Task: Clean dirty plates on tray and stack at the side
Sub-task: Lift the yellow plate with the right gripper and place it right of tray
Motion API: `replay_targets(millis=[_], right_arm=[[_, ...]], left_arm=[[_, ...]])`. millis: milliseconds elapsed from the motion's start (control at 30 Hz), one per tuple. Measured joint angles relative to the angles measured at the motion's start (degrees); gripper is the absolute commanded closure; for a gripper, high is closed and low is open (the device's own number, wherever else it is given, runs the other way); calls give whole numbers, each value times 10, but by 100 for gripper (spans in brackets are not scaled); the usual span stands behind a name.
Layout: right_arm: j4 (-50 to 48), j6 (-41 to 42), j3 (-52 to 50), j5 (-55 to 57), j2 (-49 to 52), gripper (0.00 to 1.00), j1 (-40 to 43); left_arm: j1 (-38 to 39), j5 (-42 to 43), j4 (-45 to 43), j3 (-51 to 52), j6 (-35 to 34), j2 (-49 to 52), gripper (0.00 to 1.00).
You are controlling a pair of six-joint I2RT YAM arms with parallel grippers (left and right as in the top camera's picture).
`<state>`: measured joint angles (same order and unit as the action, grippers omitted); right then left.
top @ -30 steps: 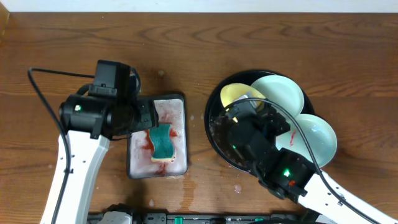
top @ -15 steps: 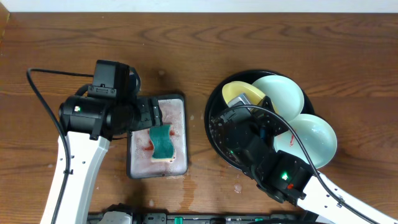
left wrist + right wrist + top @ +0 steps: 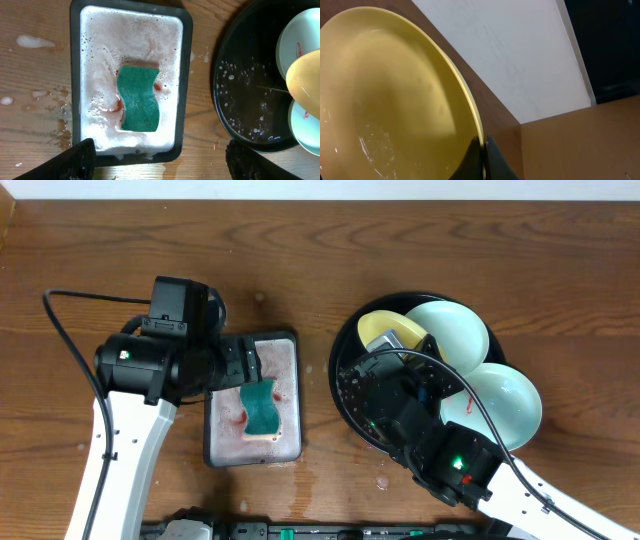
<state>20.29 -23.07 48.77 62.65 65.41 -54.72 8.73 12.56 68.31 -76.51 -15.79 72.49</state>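
Right gripper (image 3: 482, 151) is closed on the rim of the small round yellow plate (image 3: 395, 90), over the far part of the large round glossy black tray (image 3: 341, 394).
Two pale mint-white plates (image 3: 455, 328) lie just beside the yellow one on that tray, the right one overhanging its rim. Left of the black tray, the left gripper (image 3: 160, 167) hangs spread wide above a green sponge (image 3: 139, 100), which lies in pink foam in a rectangular grey metal tray (image 3: 75, 75).

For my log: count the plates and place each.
3. Yellow plate, held by the right gripper over the tray; mint plate at its far edge; another overhanging its right rim. The arm could hide more.
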Motion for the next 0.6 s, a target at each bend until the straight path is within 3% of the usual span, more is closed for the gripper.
replay_targets(millis=[600], right_arm=[[8, 31, 0, -10, 0, 99, 0]], left_arm=[[0, 0, 0, 0, 0, 0, 16]])
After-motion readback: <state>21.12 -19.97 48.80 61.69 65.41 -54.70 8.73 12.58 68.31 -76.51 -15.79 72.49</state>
